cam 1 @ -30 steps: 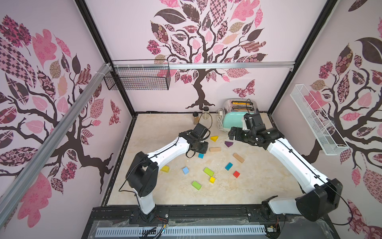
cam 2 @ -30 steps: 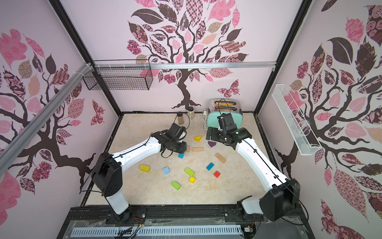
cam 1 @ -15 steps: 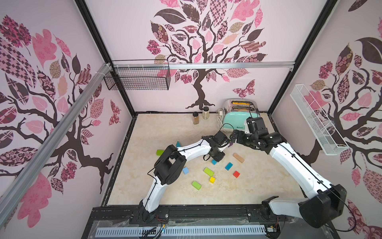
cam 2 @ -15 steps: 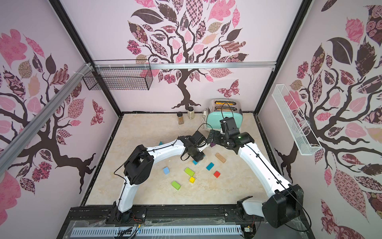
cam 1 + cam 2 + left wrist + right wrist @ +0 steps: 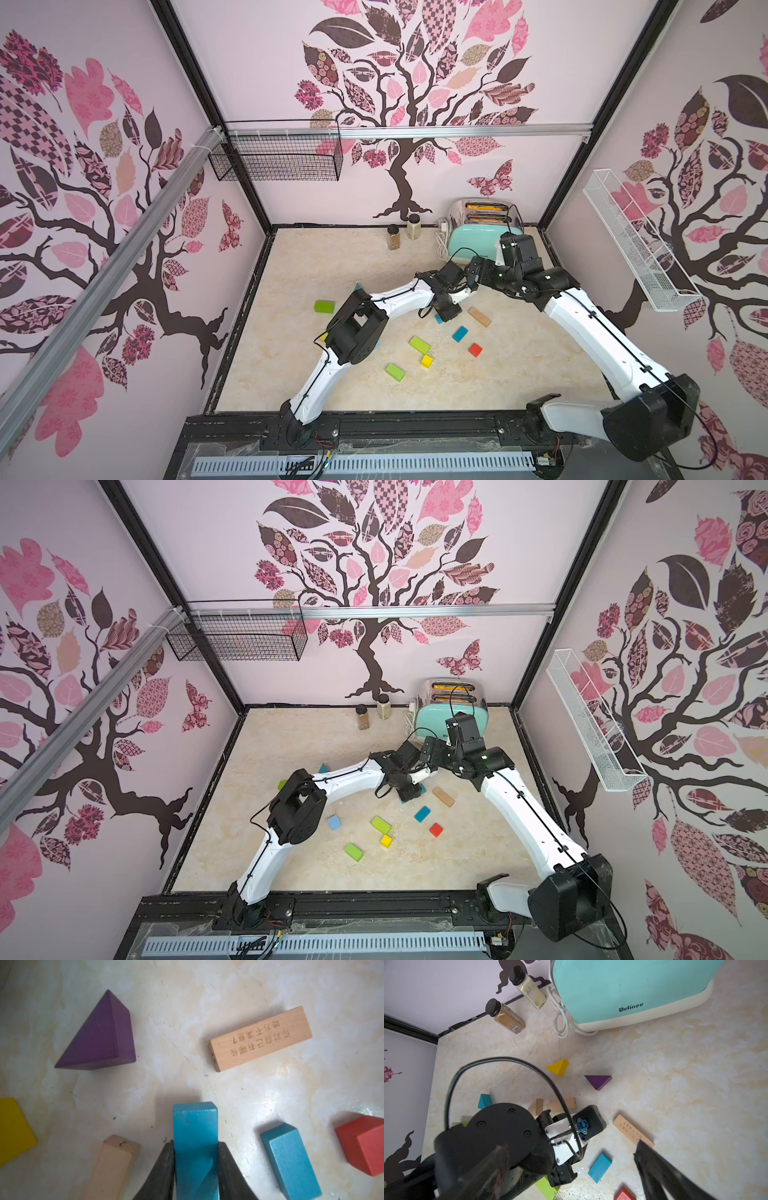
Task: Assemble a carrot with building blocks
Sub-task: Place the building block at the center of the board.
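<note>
My left gripper is shut on a teal brick, which it holds flat close over the table; both top views show the left gripper mid-table. Around it lie building blocks: a purple wedge, an inscribed bare-wood brick, a second teal brick, a red cube, a yellow wedge and a plain wood brick. My right gripper hangs open above the left wrist, nothing between its fingers.
Green bricks, a yellow cube, a light blue cube and a teal wedge lie nearer the front and left. A mint toaster and two spice jars stand at the back wall.
My left arm has swung to the right across the table, and its gripper now stands beside the inscribed wood brick. The right gripper has shifted slightly and stays open.
</note>
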Tool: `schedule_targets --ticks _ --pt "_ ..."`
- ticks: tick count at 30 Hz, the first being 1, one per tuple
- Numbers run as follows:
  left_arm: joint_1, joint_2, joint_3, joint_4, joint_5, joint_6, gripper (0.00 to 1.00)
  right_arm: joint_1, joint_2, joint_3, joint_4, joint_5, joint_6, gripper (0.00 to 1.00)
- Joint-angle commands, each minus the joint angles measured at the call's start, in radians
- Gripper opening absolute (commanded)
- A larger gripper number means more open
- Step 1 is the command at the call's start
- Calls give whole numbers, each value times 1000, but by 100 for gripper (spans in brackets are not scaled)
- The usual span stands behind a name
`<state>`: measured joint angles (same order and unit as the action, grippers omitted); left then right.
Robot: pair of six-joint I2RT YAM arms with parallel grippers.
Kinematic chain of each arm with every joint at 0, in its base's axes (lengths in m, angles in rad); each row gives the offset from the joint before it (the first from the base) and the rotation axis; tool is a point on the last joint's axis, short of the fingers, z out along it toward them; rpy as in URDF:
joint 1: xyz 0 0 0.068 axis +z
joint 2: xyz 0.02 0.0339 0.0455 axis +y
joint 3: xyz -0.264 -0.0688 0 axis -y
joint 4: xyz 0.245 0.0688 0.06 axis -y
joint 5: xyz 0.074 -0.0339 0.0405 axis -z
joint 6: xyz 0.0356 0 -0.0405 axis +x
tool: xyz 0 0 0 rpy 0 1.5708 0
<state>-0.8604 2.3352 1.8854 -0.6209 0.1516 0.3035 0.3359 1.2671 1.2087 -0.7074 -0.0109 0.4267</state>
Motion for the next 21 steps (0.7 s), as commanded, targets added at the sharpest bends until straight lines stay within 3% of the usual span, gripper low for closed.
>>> schedule_targets --ticks 1,4,11,16,21 --pt "-12 42 77 34 22 94 35 11 -11 0 -1 -30 -9 99" --pt "-15 67 110 36 2 139 52 11 -6 5 -1 -29 -14 99" --pt "-19 57 126 67 -42 165 64 11 -3 15 -5 -37 -23 99" --pt "-13 -93 -50 157 -99 79 74 11 -27 83 -52 -39 -46 99" --pt "42 -275 -229 241 -64 -83 82 11 -62 173 -105 -51 -64 99"
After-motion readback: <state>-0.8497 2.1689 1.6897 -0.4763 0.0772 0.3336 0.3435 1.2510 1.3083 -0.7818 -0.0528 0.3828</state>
